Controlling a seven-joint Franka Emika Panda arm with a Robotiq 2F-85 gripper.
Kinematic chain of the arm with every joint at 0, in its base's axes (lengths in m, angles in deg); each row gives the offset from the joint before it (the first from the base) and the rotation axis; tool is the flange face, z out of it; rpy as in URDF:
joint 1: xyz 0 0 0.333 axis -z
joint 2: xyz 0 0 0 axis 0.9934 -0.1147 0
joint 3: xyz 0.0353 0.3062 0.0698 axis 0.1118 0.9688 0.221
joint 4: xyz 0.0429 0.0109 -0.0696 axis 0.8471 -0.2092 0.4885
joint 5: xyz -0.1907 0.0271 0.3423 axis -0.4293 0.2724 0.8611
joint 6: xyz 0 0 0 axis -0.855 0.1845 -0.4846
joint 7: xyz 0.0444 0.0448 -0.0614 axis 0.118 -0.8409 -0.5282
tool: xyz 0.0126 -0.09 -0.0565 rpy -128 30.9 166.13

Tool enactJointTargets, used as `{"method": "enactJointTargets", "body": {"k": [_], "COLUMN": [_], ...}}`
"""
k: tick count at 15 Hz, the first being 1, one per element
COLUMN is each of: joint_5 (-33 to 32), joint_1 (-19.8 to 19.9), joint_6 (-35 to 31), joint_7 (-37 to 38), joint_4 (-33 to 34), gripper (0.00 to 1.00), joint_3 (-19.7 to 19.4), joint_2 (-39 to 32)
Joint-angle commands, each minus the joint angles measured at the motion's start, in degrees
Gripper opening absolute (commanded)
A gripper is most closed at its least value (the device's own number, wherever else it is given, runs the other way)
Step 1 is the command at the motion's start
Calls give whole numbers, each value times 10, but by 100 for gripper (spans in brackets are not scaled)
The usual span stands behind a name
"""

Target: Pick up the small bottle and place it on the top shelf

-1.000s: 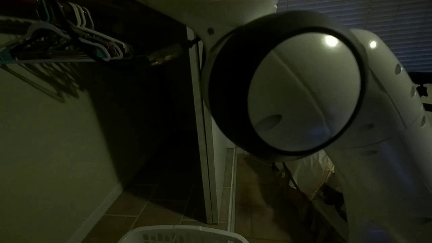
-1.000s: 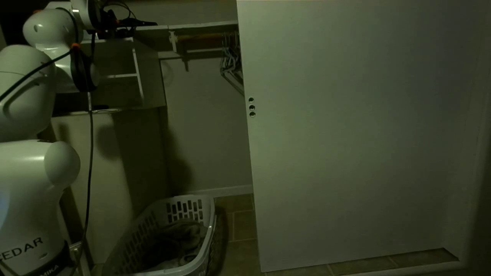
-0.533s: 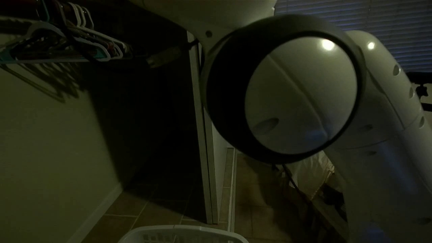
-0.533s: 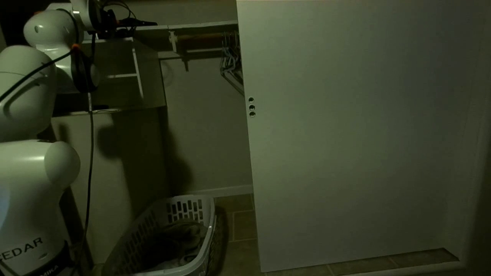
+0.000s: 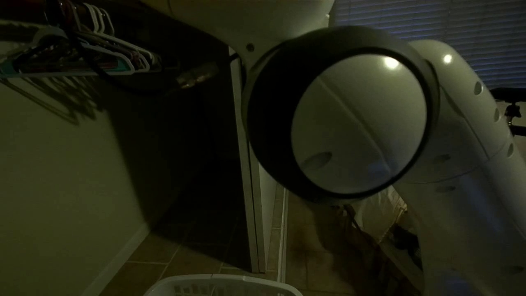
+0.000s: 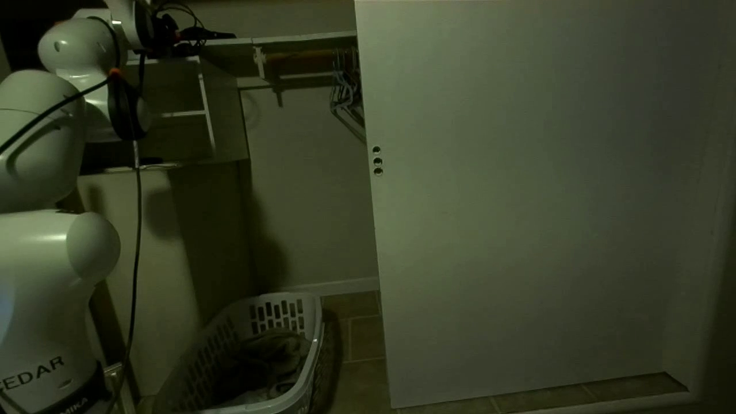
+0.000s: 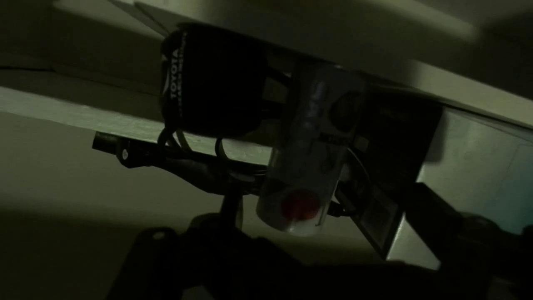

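1. Wrist view: the gripper's (image 7: pixel 325 189) fingers (image 7: pixel 431 216) stand apart. The small bottle (image 7: pixel 308 158), pale and red-dotted, shows in the gap between them, reaching past their tips; whether it touches either is too dark to tell.
2. Wrist view: beyond the fingers, a black container (image 7: pixel 214 79) lettered TOYOTA is on one side of the bottle, a dark boxy object (image 7: pixel 402 133) on the other.
3. In an exterior view, the fingers blur into dark shapes (image 6: pixel 198 35) at the top of the shelf unit (image 6: pixel 227 121); the laundry basket (image 6: pixel 313 322) is well below them.
4. In an exterior view, the arm's round joint (image 5: pixel 359 123) fills the middle.
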Motion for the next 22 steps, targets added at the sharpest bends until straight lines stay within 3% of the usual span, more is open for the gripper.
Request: {"method": "enactJointTargets", "body": {"k": [1,3,4,5,6,7,12,14,22], "joint_5": [-2,-2,-2,-3,-4,-4,-3,-3,4], "joint_1": [-3,-3,-3,-3,-3,-3,-3,-2,-7], "joint_6": [-37,-53,-62,-68,-74,-79,-90,-99,-93], "joint_7": [13,18,21,23,26,27,34,37,47], "joint_4": [18,19,19,18,19,18,17,9,7], "gripper": [100,100,95,79,71,68,32,22,19], "joint_3": [-14,-17,-20,-22,-24,-26,-30,-31,-24], "joint_2": [-23,-30,-32,-33,-35,-36,-36,-31,-17]}}
